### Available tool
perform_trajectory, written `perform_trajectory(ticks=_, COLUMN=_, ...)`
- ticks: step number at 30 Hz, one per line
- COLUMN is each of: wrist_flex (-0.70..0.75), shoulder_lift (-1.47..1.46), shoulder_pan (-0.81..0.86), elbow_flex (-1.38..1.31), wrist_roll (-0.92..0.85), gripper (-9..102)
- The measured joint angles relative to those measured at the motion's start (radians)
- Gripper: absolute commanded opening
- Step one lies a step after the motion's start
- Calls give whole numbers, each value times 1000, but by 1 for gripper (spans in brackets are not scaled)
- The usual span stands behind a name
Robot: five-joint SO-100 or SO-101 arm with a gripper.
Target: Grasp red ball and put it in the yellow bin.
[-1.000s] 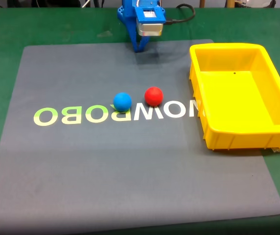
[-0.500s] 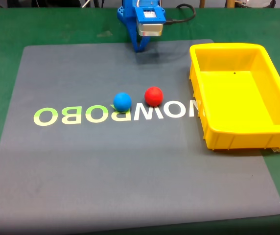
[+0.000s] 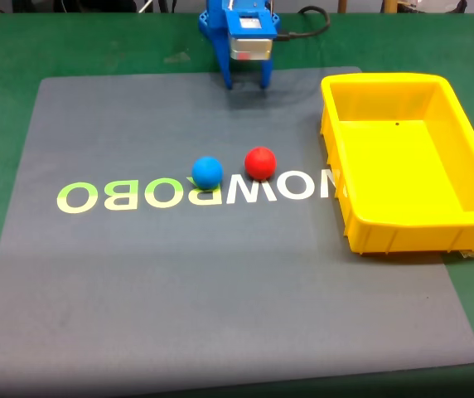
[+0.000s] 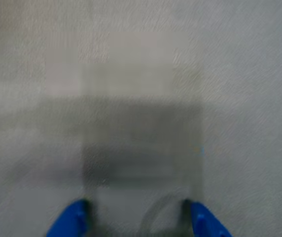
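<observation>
Since the earlier frame, the gripper [image 3: 246, 81] at the mat's [image 3: 179, 274] far edge now stands spread, holding nothing. Fixed view: red ball [image 3: 260, 163] rests mid-mat, near the blue ball [image 3: 207, 172], well apart from the yellow bin [image 3: 411, 232] at right. Mirrored lettering [image 3: 195, 192] reads "NOWROBO". Wrist view: blurred grey surface; blue fingertips [image 4: 69, 222] apart.
</observation>
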Motion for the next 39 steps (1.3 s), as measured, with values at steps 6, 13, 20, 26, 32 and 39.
perform_trajectory(ticks=6, wrist_flex=-109, shoulder_lift=-207, shoulder_pan=3, elbow_flex=-103, wrist_roll=12, gripper=28)
perform_trajectory(ticks=13, wrist_flex=-287, shoulder_lift=-494, shoulder_pan=21, elbow_flex=-242, wrist_roll=6, gripper=28)
perform_trajectory(ticks=20, wrist_flex=-440, shoulder_lift=-818, shoulder_pan=28, elbow_flex=-419, wrist_roll=9, gripper=28)
perform_trajectory(ticks=26, wrist_flex=-520, shoulder_lift=-1035, shoulder_pan=28, elbow_flex=-552, wrist_roll=25, gripper=28)
perform_trajectory(ticks=32, wrist_flex=-552, shoulder_lift=-1186, shoulder_pan=28, elbow_flex=-657, wrist_roll=54, gripper=28)
perform_trajectory(ticks=39, wrist_flex=-578, shoulder_lift=-1341, shoulder_pan=21, elbow_flex=-769, wrist_roll=72, gripper=28)
